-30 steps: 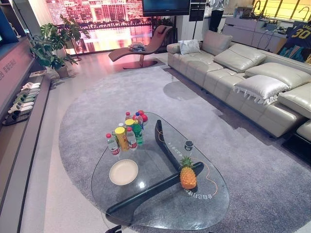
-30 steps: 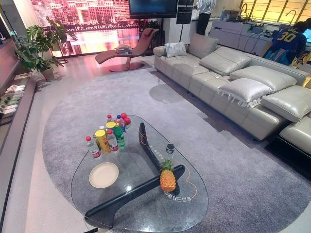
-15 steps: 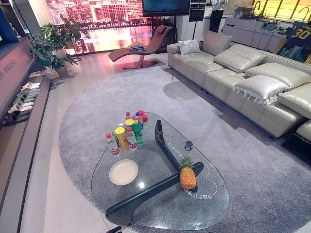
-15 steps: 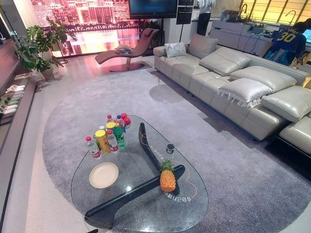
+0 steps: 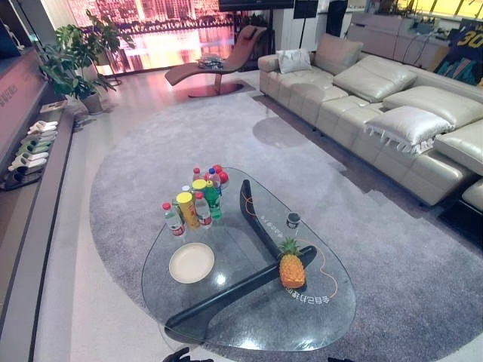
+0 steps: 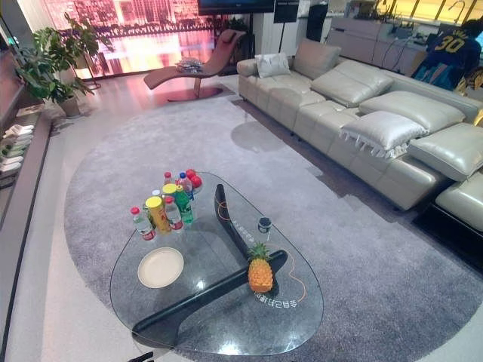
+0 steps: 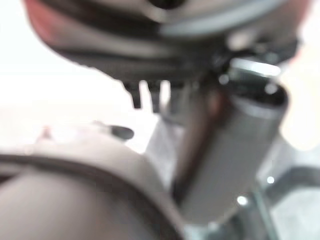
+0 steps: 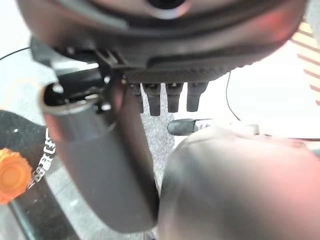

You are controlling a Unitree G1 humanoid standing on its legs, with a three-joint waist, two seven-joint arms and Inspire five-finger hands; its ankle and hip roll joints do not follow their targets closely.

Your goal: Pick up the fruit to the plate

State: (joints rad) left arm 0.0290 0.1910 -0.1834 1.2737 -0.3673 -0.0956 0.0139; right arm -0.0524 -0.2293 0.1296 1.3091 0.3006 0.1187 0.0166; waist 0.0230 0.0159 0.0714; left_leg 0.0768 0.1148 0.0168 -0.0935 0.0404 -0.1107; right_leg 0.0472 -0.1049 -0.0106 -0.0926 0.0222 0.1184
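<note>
1 pineapple (image 5: 291, 269) upright on glass tabletop (image 5: 332, 309), apart from plate (image 5: 192, 262). Likely heavy, stiff, prickly: grasp the body, not the crown. Hand states: both open and empty.

One pineapple (image 5: 292, 269) is standing at 4 o'clock on the single glass table (image 5: 324, 320), and one cream plate (image 5: 191, 262) is lying at 8 o'clock. One small dark jar (image 5: 293, 220) is sitting at 2 o'clock. At 11 o'clock, two yellow-lidded canisters (image 5: 186, 209), one green bottle (image 5: 213, 200) and several red-capped bottles (image 5: 172, 221) are crowding together too tightly for an exact count.
</note>
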